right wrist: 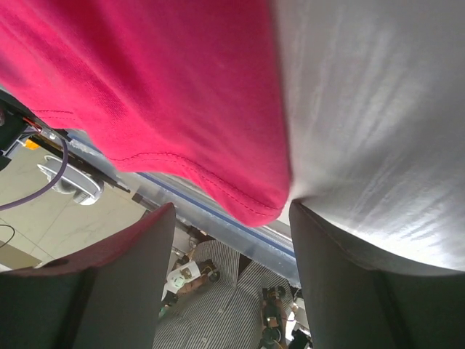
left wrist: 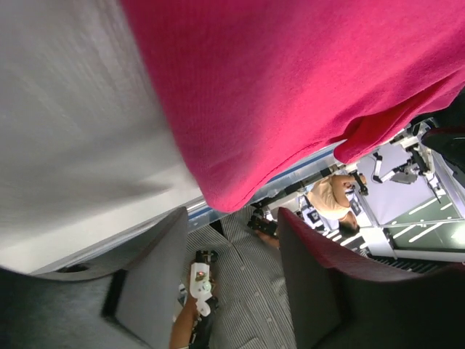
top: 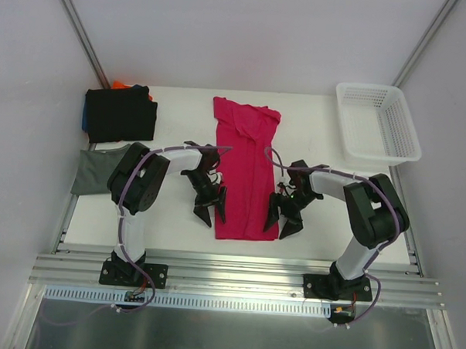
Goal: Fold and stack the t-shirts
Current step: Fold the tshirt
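Pink t-shirt (top: 244, 175) lies flat mid-bench (top: 182, 110), folded into a long narrow strip. Left claw (top: 213, 214) sits at the strip's near-left corner and right claw (top: 280, 225) at its near-right corner. Both have jaws apart with the hem corner just ahead of the gap, nothing pinched (wrist views agree). Folded black t-shirt (top: 119, 115) sits off the strip's far-left, with the grey-green t-shirt (top: 94, 168) nearer. Basket (top: 351, 125) is off the far-right.
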`<state>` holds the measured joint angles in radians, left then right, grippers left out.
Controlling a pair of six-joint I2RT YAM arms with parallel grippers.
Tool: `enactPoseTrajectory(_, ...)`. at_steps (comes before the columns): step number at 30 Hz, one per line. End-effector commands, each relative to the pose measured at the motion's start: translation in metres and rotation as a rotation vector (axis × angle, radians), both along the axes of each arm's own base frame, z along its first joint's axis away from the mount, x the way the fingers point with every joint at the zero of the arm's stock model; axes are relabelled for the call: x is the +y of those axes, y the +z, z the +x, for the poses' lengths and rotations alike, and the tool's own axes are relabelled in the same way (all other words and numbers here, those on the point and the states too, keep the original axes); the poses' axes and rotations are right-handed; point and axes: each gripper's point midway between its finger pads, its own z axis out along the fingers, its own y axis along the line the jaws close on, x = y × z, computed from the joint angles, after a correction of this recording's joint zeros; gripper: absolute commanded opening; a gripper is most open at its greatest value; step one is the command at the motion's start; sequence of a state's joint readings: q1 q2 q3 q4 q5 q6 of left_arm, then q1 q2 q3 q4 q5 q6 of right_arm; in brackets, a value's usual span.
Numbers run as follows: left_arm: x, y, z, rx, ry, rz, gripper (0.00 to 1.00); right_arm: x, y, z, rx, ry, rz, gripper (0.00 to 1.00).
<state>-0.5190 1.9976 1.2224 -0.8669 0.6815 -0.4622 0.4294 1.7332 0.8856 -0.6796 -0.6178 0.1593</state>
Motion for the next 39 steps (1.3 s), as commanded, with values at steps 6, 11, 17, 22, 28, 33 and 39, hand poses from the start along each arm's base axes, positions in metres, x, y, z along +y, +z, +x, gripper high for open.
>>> enactPoseTrajectory(6,-0.009,0.008,0.000,0.005,0.009,-0.032,0.45,0.007,-0.017,0.011,-0.057,0.014,-0.012,0.67)
enactPoseTrajectory(11,-0.007,0.007,-0.002,0.005,0.010,-0.028,0.47,0.014,-0.016,0.019,-0.073,0.024,-0.011,0.66)
enactPoseTrajectory(17,-0.002,0.003,-0.009,0.021,0.022,0.002,0.47,0.002,-0.022,0.022,-0.100,0.030,-0.086,0.66)
enactPoseTrajectory(22,0.005,-0.007,-0.018,0.026,0.028,0.048,0.42,-0.003,-0.027,0.023,-0.121,0.020,-0.119,0.66)
enactPoseTrajectory(28,-0.002,-0.010,-0.024,0.013,0.002,0.038,0.24,-0.004,-0.029,0.020,-0.123,0.020,-0.115,0.51)
enactPoseTrajectory(33,-0.008,-0.008,-0.026,-0.007,-0.010,0.021,0.19,-0.003,-0.029,0.020,-0.128,0.023,-0.105,0.47)
enactPoseTrajectory(39,-0.010,-0.003,-0.026,-0.035,-0.013,0.013,0.08,0.001,-0.027,0.020,-0.138,0.027,-0.076,0.21)
